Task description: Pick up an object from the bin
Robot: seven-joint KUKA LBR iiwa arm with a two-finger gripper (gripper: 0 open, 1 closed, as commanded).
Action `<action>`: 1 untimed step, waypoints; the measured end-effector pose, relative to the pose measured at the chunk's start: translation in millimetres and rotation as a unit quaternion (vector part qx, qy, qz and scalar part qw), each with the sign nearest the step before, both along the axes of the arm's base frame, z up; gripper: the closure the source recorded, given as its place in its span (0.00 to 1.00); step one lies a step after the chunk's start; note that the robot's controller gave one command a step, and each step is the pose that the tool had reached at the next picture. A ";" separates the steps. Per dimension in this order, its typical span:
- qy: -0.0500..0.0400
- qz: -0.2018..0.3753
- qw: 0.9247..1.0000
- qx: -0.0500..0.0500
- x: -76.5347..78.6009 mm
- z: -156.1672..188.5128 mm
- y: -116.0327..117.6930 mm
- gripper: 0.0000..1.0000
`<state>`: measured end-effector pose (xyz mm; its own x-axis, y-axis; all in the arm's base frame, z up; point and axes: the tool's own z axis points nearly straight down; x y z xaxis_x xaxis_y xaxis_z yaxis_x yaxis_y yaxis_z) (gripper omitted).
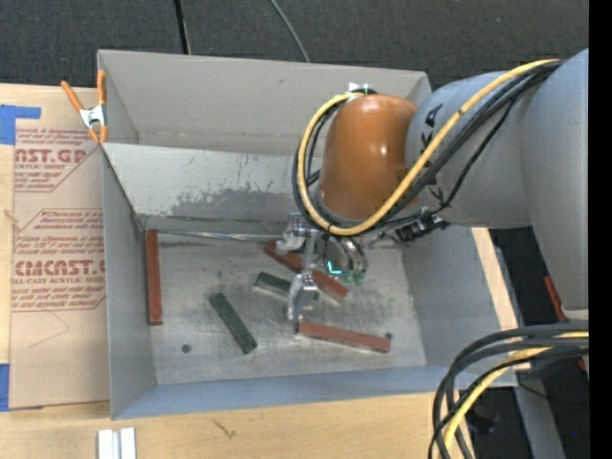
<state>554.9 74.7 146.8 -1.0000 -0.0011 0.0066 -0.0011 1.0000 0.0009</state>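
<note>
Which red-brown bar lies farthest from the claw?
The long red-brown bar beside the left wall of the bin, alone there; the other red-brown bars lie close by the claw.

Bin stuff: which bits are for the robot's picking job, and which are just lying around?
For the job: gripper; grey bin; nearest to the gripper, a short green bar, a short brown piece, a brown stick in front. Which it wants is unclear.
Lying about: long brown stick by the left wall; dark green bar.
</note>
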 end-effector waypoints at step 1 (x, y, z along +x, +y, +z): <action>-0.004 0.000 1.000 0.000 2.0 4.4 -0.3 0.00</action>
